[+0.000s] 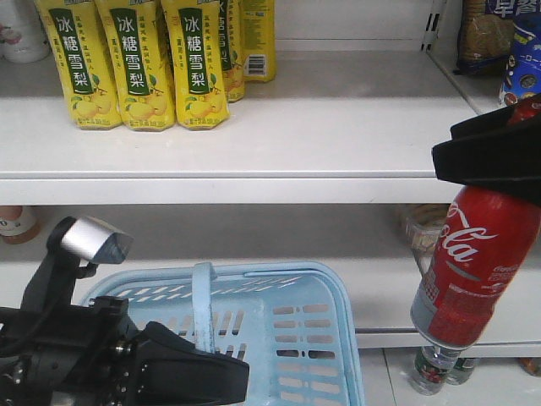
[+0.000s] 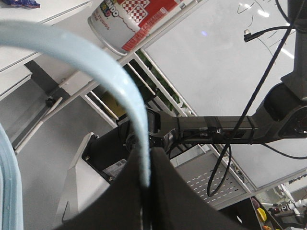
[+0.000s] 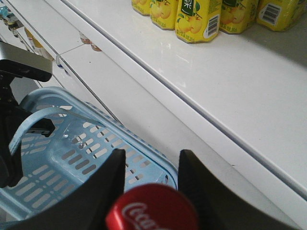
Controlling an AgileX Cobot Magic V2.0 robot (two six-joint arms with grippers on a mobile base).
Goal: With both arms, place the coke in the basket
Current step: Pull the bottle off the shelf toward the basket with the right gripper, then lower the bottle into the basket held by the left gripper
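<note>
1. You can read the white Coca-Cola script on the coke. The yellow bottles at the upper shelf's left end read 冰糖雪梨.
2. Your right gripper is clamped round the coke's upper body. The can hangs top-up and near vertical, base leaning left, just beyond the basket's right rim.
3. Your left gripper, reaching in low, is closed tight on the basket's strap handle.

Slim red metal coke can is held in right tool, above and right of light blue slotted plastic basket. Its strap handle is clamped by left tool. Yellow pear-drink bottles are stood on white upper shelf, back left.
</note>
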